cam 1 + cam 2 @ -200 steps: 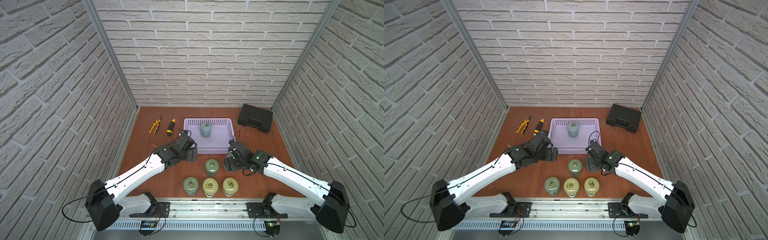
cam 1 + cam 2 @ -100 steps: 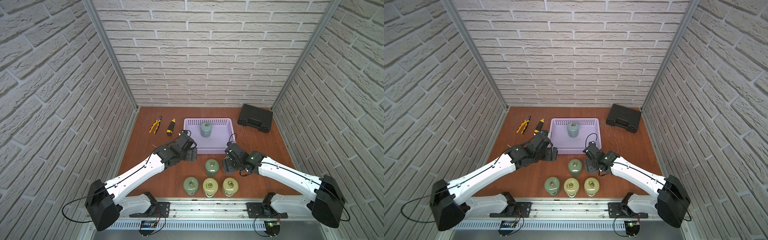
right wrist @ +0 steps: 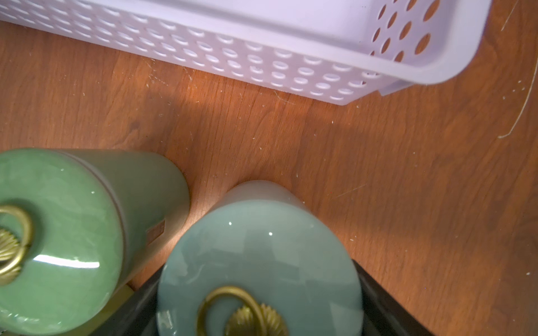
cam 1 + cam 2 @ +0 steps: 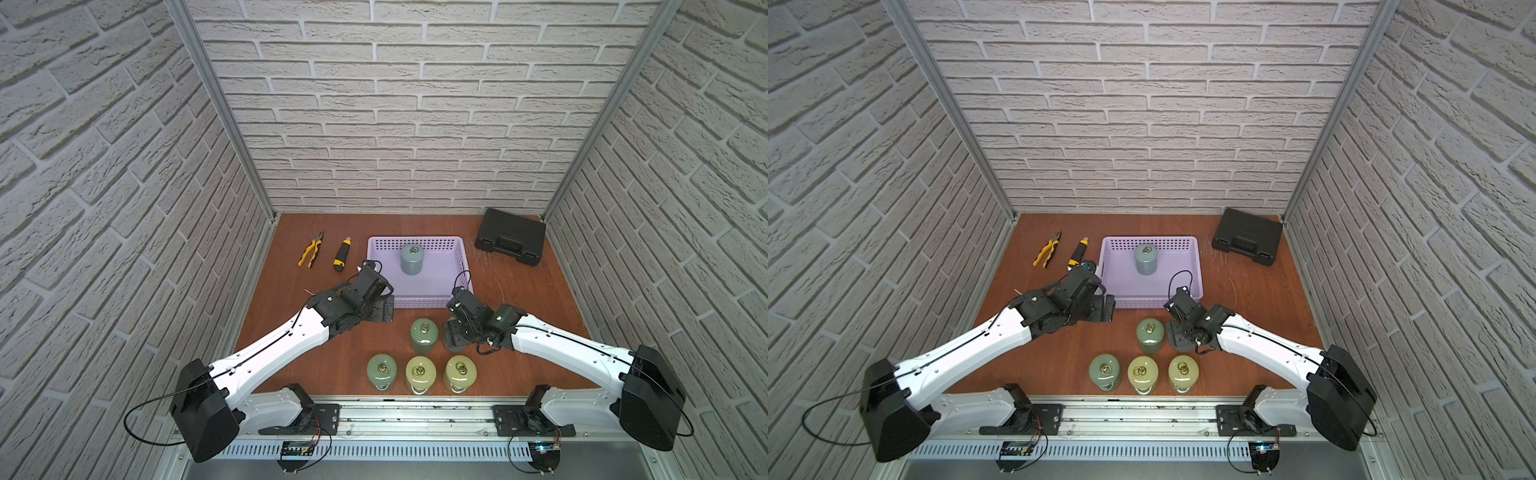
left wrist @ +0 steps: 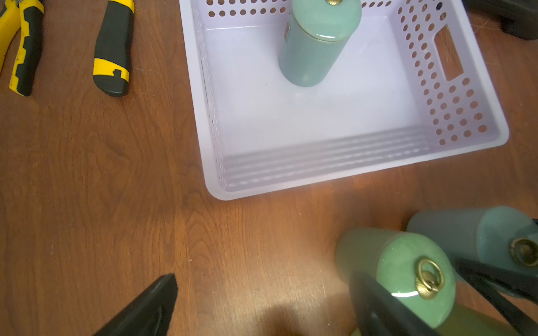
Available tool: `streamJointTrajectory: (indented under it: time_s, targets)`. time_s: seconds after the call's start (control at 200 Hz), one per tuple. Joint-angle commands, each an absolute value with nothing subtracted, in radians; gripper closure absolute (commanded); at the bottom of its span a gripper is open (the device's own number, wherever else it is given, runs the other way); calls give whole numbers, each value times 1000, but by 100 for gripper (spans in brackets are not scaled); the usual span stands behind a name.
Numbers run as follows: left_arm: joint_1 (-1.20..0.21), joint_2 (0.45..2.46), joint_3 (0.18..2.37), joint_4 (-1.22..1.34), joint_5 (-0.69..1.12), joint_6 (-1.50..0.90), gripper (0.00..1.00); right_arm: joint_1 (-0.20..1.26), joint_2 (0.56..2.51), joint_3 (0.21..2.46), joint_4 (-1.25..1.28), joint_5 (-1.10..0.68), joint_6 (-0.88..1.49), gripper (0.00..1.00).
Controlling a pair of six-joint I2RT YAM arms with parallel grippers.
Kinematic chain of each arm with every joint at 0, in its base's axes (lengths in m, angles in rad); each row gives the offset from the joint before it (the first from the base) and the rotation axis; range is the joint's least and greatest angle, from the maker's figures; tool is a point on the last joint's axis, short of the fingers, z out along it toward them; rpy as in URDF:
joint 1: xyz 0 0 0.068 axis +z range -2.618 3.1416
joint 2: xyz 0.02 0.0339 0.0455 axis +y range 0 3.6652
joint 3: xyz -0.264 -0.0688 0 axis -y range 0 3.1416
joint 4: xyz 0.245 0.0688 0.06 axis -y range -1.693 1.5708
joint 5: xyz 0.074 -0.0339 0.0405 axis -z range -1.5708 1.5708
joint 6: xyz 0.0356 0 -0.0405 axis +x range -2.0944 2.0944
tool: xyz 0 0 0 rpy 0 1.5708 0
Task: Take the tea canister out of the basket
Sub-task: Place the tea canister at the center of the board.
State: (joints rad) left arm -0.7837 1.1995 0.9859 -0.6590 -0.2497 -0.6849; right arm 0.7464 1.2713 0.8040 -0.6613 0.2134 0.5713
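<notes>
A: Counts?
B: 1 basket [image 4: 419, 302], far centre. 6 canisters: basket canister [image 4: 411, 258] inside; 4 free canisters [image 4: 420, 372] nearer; held canister [image 3: 259, 256] just outside basket's near-right corner, R gripper [image 4: 455, 336] clamped on it.
A: Top views?
B: Hidden there; wrist cams show it. L gripper [image 5: 263, 293] open, empty.

The shallow, perforated lavender basket [image 4: 419, 302] sits flat on the tabletop [image 4: 311, 364]. A grey-blue canister [image 4: 411, 261] stands upright inside it, near its far wall. A pale teal canister [image 3: 259, 247] with a brass-ringed lid stands upright outside, near the basket's front corner.
</notes>
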Motion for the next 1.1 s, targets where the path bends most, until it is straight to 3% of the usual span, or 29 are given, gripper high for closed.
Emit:
streamJointTrajectory:
  time_s: [0.0,0.22,0.74,0.77,1.095]
  targets:
    - [-776,1188,982,-663,-267,-690,2,758,1261,802,-598,224,591,41]
    - [-775,1188,982,-662,-267,-690,2,761,1261,790,-604,219,604,37]
    - [-769,1177,983,-649,-266,-675,2,762,1234,794,-656,230,627,7]
    - [-767,1176,984,-648,-266,-671,2,762,1231,795,-659,231,628,0]
    - [-725,1210,1046,-641,-216,-592,2,764,1186,845,-730,241,614,0]
